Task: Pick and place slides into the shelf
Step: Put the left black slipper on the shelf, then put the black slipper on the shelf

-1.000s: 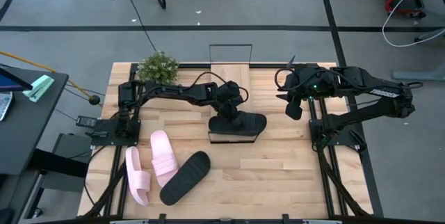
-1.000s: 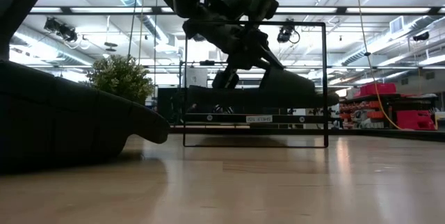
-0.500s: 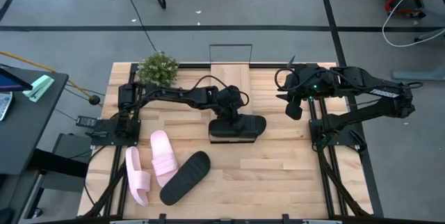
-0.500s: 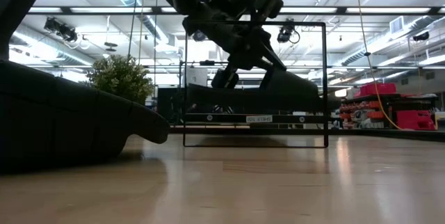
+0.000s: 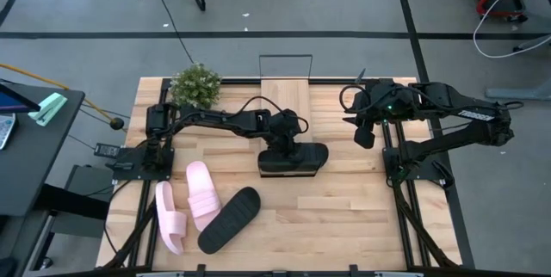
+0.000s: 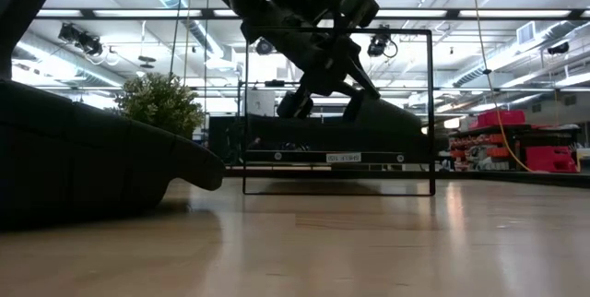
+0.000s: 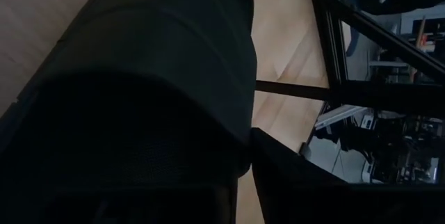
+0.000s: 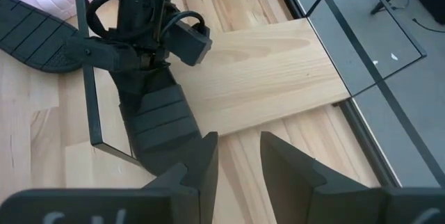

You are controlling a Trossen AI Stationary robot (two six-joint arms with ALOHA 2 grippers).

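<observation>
My left gripper (image 5: 288, 138) is just starting to open on a black slide (image 5: 308, 155) that lies crosswise over the near end of the shelf (image 5: 288, 96), a light-wood board with a black wire frame (image 6: 431, 112) at each end. In the low view the slide (image 6: 387, 122) sits inside that frame, low over the board. I cannot tell whether it touches the board. Two pink slides (image 5: 204, 193) (image 5: 170, 217) lie on their soles and the second black slide (image 5: 229, 218) lies upside down at the table's near left. My right gripper (image 5: 362, 133) hangs open and empty above the table's right side. My left gripper holds the black slide near its middle, coming from above and slanting down. The arm and the slide itself hide the exact place of contact. The slide lies about level, its length across the shelf board, its right end (image 5: 324, 152) jutting past the board's edge.
A small potted plant (image 5: 195, 83) stands at the table's far left. The second black slide fills the low view's left (image 6: 83, 159). The shelf's far wire frame (image 5: 286, 56) stands at the table's far edge. Bare tabletop lies right of the shelf.
My left gripper has moved a little toward the table's near edge and down, now starting to open. The black slide has gone with it, staying level, and now sits lower inside the near wire frame.
</observation>
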